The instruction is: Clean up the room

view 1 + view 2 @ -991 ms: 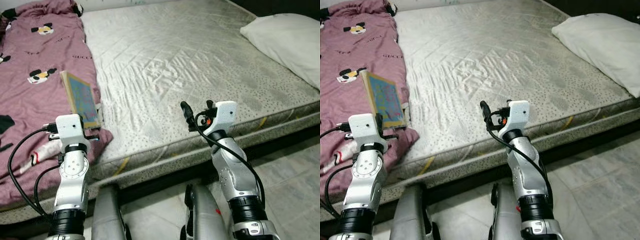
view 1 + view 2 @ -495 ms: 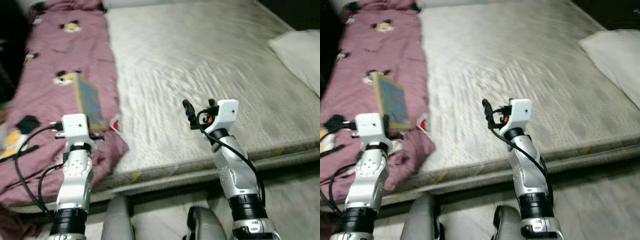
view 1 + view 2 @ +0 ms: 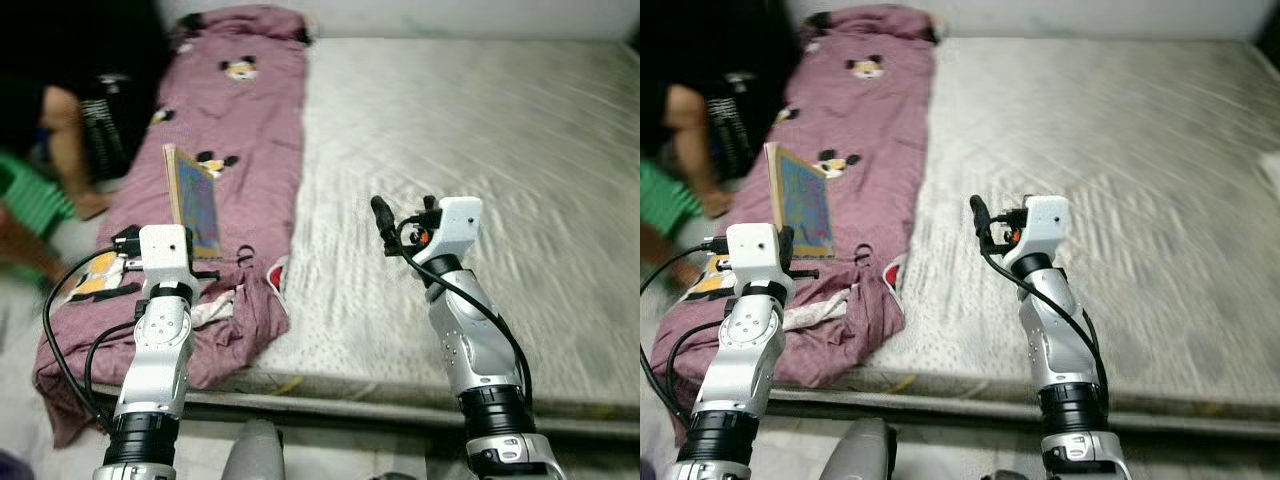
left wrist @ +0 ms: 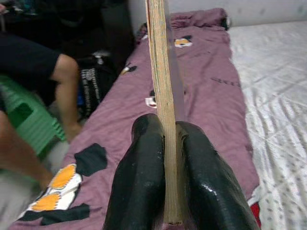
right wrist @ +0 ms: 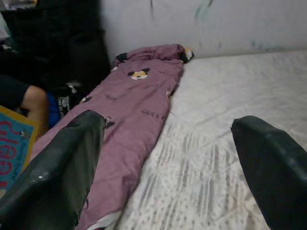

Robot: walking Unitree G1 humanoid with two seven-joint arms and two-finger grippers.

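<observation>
My left gripper (image 4: 165, 191) is shut on a thin book (image 3: 194, 203) with a blue cover, held upright on edge above the purple cartoon-print blanket (image 3: 250, 130). In the left wrist view the book's edge (image 4: 161, 96) runs straight up between the two black fingers (image 4: 139, 177). My right gripper (image 3: 385, 225) is raised over the bare grey mattress (image 3: 470, 130), open, with nothing between its wide-apart fingers (image 5: 62, 163).
The blanket lies along the mattress's left side and hangs over its front edge. A person's legs (image 3: 55, 130) and a green stool (image 3: 30, 200) are beside the bed at far left. Dark bags (image 4: 91, 81) sit by them.
The camera has swung left: the pillow has left the picture and the person and green stool have come in. Both arms keep their pose, the book still in the left gripper.
</observation>
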